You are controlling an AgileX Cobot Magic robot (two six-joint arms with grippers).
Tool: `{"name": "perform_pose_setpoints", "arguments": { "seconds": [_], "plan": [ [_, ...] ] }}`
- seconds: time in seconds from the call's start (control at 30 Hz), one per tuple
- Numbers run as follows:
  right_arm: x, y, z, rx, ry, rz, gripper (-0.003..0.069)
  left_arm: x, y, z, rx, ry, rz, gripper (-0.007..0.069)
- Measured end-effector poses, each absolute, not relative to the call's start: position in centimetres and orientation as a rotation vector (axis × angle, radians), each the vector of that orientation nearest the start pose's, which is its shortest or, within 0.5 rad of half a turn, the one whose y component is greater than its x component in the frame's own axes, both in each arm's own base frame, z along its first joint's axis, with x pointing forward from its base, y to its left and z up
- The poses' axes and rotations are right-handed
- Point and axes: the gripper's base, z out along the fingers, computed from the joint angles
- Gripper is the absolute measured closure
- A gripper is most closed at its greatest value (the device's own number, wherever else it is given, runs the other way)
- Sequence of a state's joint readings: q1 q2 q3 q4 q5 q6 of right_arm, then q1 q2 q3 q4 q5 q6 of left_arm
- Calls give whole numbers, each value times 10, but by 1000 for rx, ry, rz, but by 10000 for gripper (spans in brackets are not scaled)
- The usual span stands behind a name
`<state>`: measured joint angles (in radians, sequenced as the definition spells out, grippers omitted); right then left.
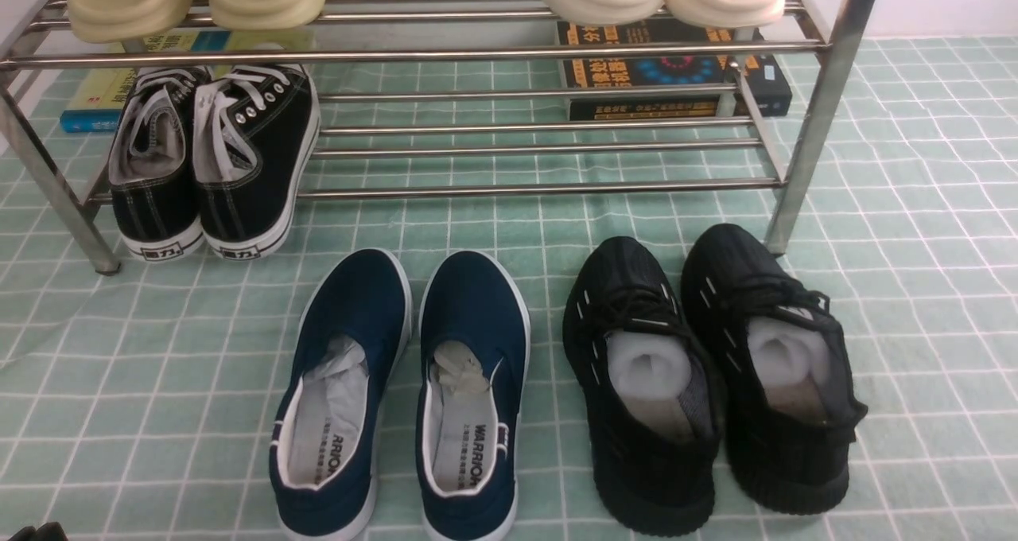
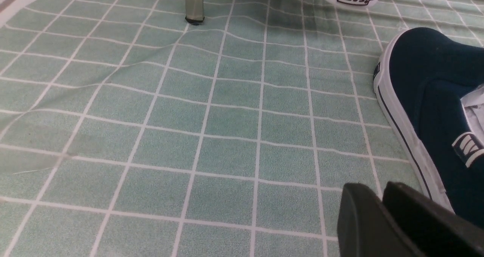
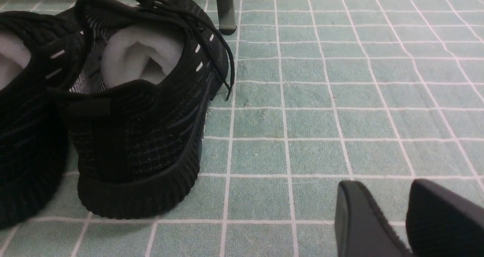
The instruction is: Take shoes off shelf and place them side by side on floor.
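I read "WARRIOR" printed on the white insole of the right navy slip-on (image 1: 473, 398) at lower centre; the left navy slip-on (image 1: 338, 398) shows only "RRIOR". The heel labels on the black lace-up sneakers (image 1: 211, 167), upper left, carry Chinese characters "回力".

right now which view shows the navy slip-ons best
The front view: both navy slip-ons lie whole, side by side on the floor. The left wrist view catches one shoe's side; the right wrist view shows none.

Open floor (image 1: 143, 382) toward its left and right edges; navy shoes (image 1: 402, 390) and black knit sneakers (image 1: 708, 374) crowd the middle; shelf (image 1: 819, 119) legs flank behind.
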<state>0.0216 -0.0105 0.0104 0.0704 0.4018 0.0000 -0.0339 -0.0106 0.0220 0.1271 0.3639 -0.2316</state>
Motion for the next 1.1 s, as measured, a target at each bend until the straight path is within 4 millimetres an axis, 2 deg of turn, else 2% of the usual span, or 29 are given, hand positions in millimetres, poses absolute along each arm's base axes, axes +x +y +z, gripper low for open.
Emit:
{"name": "perform_pose_setpoints", "arguments": {
  "seconds": [1.1],
  "plan": [
    [52,4,174,22,1885,85,421,53,2,174,-104,1853,-58,493]
  ]
}}
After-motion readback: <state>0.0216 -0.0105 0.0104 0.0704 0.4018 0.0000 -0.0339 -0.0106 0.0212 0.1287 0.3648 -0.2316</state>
